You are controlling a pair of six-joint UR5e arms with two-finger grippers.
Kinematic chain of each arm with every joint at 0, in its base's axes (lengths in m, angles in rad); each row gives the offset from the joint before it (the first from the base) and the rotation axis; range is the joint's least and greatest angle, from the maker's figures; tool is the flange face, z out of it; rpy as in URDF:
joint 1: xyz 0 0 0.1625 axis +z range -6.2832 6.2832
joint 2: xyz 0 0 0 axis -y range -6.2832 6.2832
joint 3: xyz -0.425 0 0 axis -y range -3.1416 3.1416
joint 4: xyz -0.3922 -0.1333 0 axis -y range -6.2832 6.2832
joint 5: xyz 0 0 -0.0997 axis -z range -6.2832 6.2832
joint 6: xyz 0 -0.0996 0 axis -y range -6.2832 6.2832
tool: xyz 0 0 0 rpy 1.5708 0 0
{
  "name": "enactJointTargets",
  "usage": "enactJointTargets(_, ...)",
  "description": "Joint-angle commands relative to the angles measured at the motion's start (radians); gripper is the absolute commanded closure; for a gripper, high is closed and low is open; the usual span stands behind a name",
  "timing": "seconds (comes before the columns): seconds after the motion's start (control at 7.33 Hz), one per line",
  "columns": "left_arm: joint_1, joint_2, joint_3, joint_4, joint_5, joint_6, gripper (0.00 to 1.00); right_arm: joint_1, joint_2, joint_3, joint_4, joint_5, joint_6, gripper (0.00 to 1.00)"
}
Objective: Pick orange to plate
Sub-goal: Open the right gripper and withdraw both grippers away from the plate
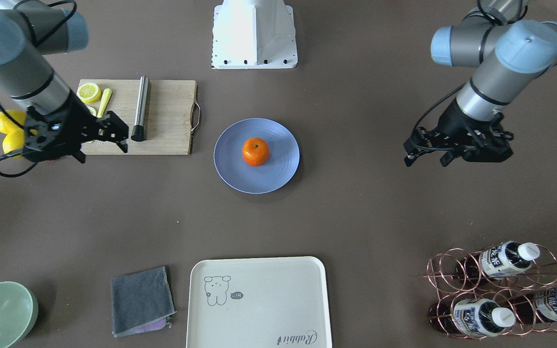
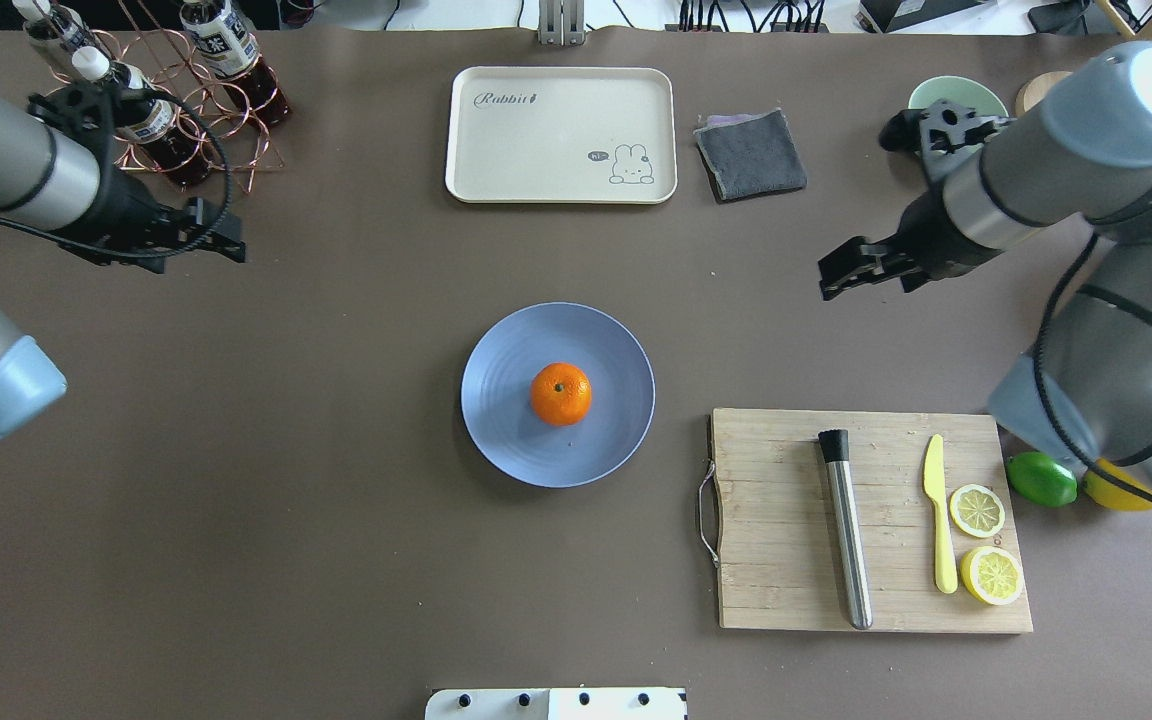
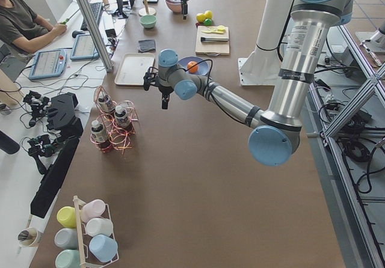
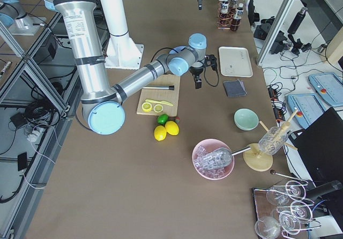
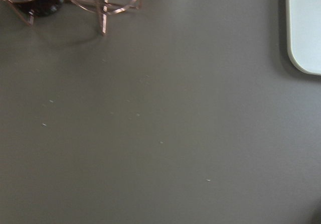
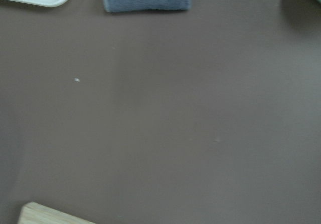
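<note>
The orange (image 2: 561, 393) rests stem-up in the middle of the periwinkle-blue plate (image 2: 506, 420) at the table's centre, and the front-facing view shows the same orange (image 1: 256, 151) on the plate (image 1: 232, 169). Nothing touches either. My left gripper (image 2: 221, 235) hangs open and empty well off to the plate's left, beside the bottle rack. My right gripper (image 2: 841, 270) is also open and empty, above bare table to the plate's far right. Neither wrist view shows fingers, the fruit or the plate.
A wooden cutting board (image 2: 786, 520) with a steel rod (image 2: 846, 530), a yellow knife (image 2: 939, 520) and lemon slices (image 2: 991, 573) lies right of the plate. A lime (image 2: 1041, 479) lies beside it. At the far edge are a cream tray (image 2: 561, 135), grey cloth (image 2: 751, 153), green bowl (image 2: 956, 93) and copper bottle rack (image 2: 186, 110).
</note>
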Motion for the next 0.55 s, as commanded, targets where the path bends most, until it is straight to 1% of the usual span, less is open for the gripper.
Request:
enactJointTargets(0.0,-0.221,0.14,0.008,0.007,-0.145,0.347,0.03,0.263,-0.159,-0.057,-0.005,0.127,-0.412,0.0)
enactJointTargets(0.14,-0.293,0.183,0.01,0.044,-0.173,0.476,0.03,0.342,-0.171,-0.129,-0.005,0.127,-0.535,0.0)
enactJointTargets(0.27,-0.376,0.232,0.029,0.089,-0.186,0.661,0.03,0.399,-0.162,-0.22,-0.003,0.129,-0.668,0.0)
enactJointTargets(0.41,-0.465,0.24,0.074,0.152,-0.218,0.824,0.03,0.445,-0.171,-0.261,-0.002,0.127,-0.745,0.0)
